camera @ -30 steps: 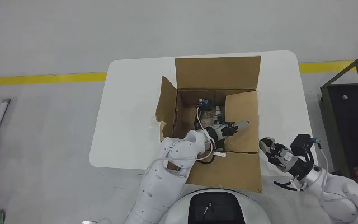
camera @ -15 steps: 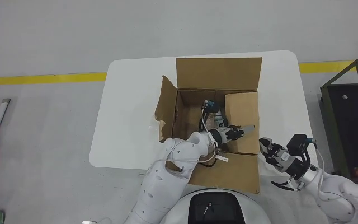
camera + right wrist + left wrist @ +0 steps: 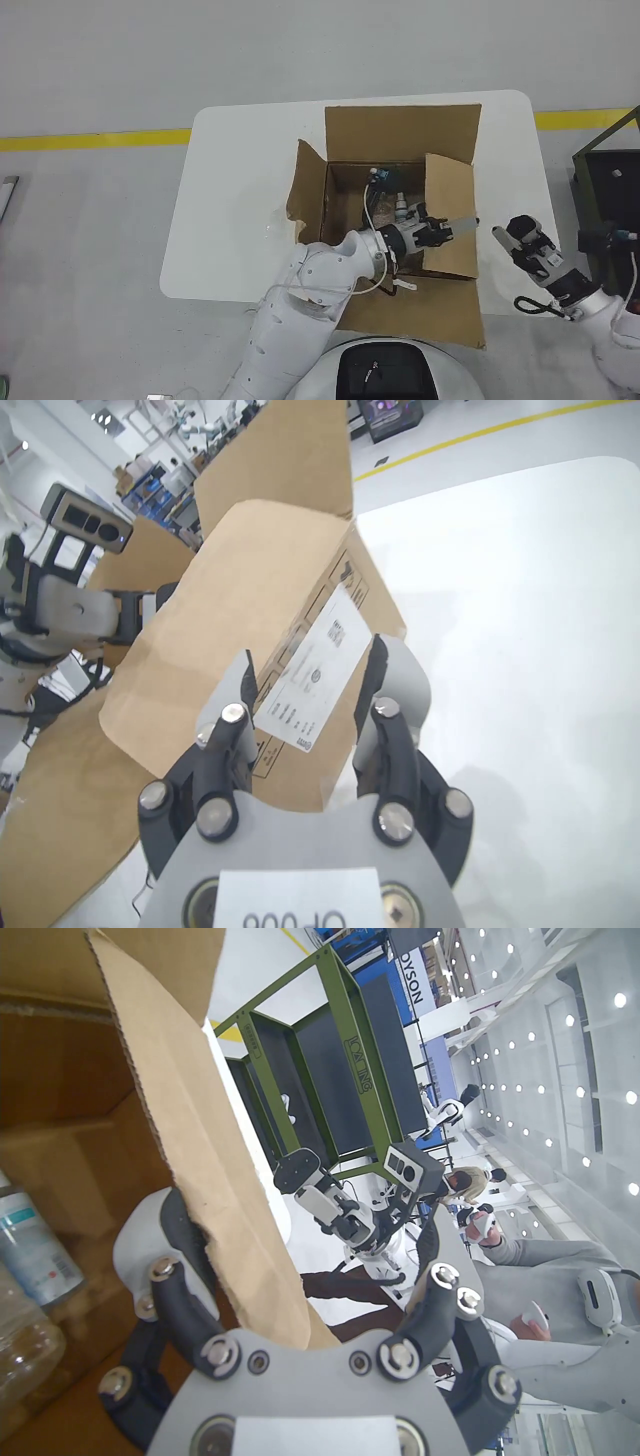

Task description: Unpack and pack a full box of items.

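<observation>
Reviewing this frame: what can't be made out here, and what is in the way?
Contents of the brown cardboard box: in the top view its raised right flap and the left gripper cover much of the inside, so the item count cannot be told.
Clear plastic bottle: in the left wrist view the picture's edge cuts it off, so its full shape cannot be told.
Right wrist view: the box's right flap hides the inside.
</observation>
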